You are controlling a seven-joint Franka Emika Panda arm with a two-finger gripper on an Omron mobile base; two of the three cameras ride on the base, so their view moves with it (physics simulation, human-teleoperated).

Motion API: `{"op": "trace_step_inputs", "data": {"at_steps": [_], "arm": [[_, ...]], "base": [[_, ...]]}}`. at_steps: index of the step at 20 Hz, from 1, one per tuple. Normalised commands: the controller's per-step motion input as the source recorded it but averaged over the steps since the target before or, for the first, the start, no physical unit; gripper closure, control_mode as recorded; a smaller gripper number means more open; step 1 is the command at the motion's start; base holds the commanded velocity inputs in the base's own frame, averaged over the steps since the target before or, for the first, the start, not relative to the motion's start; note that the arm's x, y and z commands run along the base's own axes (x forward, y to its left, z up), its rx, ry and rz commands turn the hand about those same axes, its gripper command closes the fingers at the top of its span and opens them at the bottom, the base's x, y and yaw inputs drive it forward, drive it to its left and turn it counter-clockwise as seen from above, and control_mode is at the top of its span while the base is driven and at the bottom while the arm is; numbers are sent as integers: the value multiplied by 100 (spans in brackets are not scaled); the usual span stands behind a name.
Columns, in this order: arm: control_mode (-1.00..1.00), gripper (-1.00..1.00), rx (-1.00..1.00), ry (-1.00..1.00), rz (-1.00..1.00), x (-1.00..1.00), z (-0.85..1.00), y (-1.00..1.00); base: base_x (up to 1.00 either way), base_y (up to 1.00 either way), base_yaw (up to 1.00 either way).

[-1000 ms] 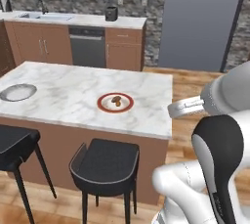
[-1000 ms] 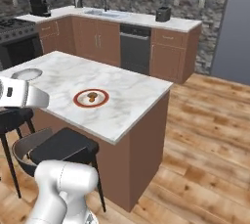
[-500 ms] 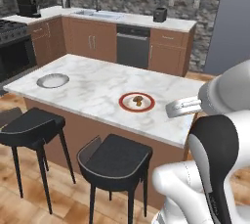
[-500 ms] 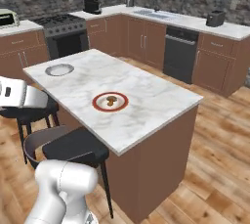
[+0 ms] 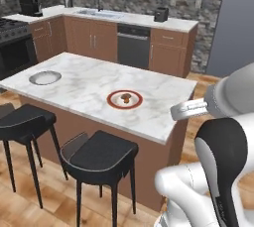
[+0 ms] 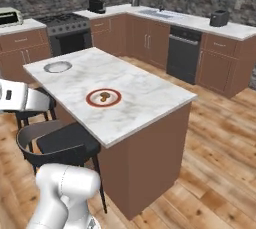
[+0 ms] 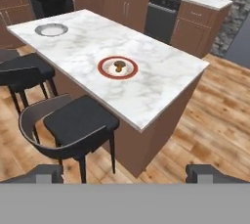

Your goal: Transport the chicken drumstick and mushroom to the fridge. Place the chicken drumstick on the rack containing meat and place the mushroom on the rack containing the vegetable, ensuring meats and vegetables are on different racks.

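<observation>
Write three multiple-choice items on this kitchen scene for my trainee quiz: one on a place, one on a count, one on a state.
1. Where is the red-rimmed plate?
A. on the marble island
B. on a stool
C. on the stove

2. How many black stools stand at the island?
A. one
B. two
C. four

3. How is the tool?
A. shut on the plate
B. holding a stool
C. open, empty

Key: A, the plate rests on the island top; B, two seats show beside it; C, its fingertips stand far apart, nothing between.
</observation>
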Motion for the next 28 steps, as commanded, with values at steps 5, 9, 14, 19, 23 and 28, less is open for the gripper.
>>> {"op": "trace_step_inputs", "data": {"at_steps": [5,9,14,19,23,28], "arm": [[100,-100,0,0,0,0,0,0],[100,-100,0,0,0,0,0,0],[100,-100,0,0,0,0,0,0],[100,-100,0,0,0,0,0,0],[100,-100,0,0,0,0,0,0],[100,-100,0,0,0,0,0,0]], "base": [[46,-39,-4],[78,0,2],[-18,0,1],[-30,38,-9],[28,45,-24],[72,14,-4]]}}
